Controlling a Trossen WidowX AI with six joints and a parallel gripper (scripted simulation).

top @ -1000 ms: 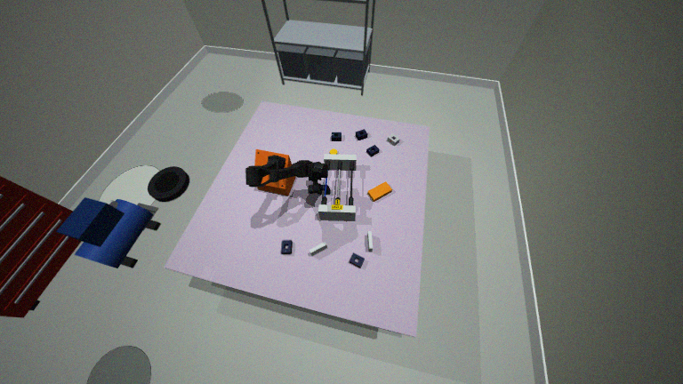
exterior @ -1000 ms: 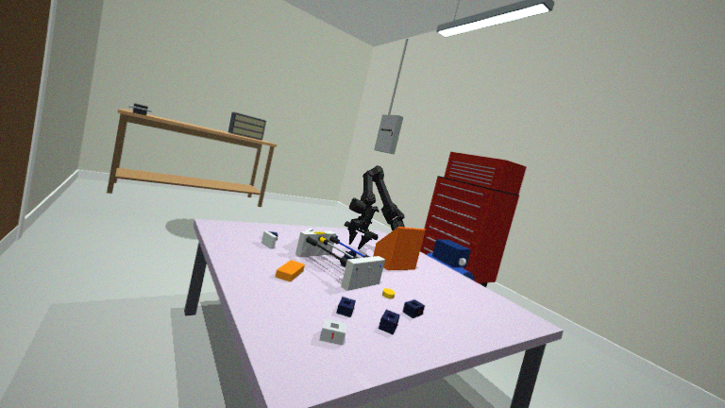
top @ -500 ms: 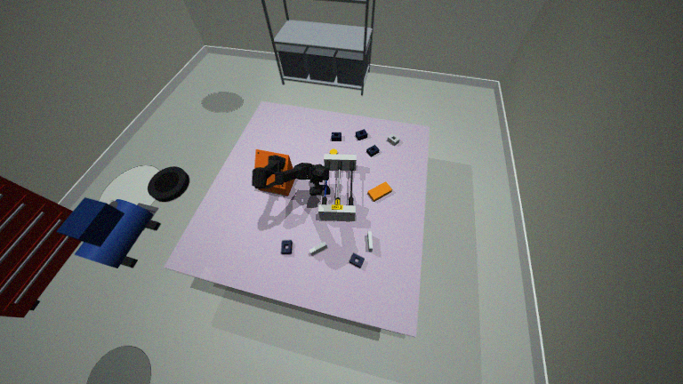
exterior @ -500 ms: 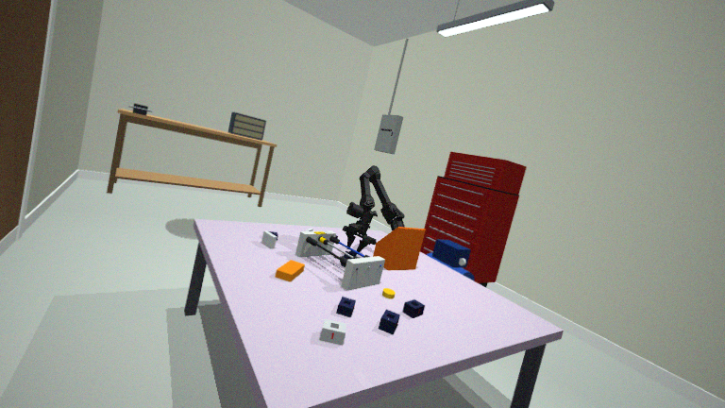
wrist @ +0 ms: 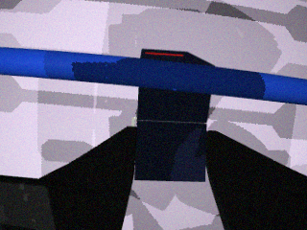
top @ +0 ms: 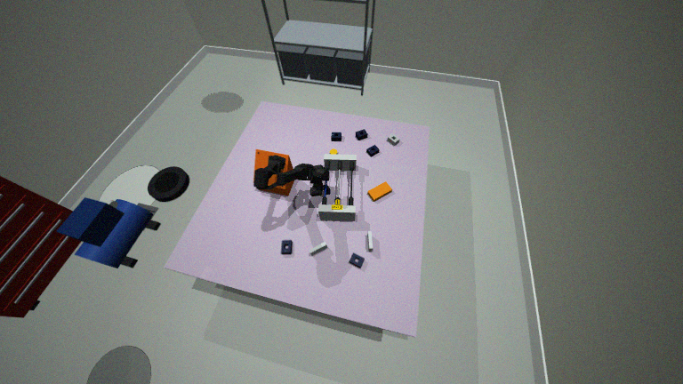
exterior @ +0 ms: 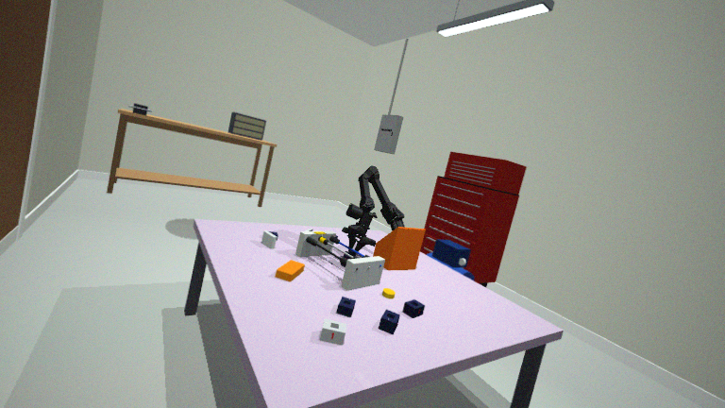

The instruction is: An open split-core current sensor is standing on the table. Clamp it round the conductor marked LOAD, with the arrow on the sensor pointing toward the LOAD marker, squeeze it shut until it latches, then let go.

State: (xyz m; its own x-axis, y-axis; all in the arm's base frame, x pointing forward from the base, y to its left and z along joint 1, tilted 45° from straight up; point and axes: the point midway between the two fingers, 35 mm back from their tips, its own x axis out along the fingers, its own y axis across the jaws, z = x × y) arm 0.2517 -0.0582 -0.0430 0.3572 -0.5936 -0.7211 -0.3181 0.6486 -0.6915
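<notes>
The dark navy sensor (wrist: 171,153) stands upright in the wrist view, a red line along its far top edge. The blue conductor (wrist: 43,63) (exterior: 345,245) crosses over its far part; whether it lies inside the sensor's opening is hidden. My gripper (wrist: 171,138) (exterior: 362,248) is shut on the sensor, one finger against each side, beside the blue conductor. The conductors run between two pale end blocks (top: 336,216) (exterior: 363,273). A yellow label (top: 336,206) sits at one end block; its text is too small to read. The sensor's arrow cannot be made out.
Grey and black conductors run parallel beside the blue one. An orange wedge (exterior: 409,248) stands near the arm's base. An orange block (top: 380,191) (exterior: 290,270), a yellow disc (exterior: 388,293), a white block (exterior: 332,331), two white bars and several dark blocks lie around the rack.
</notes>
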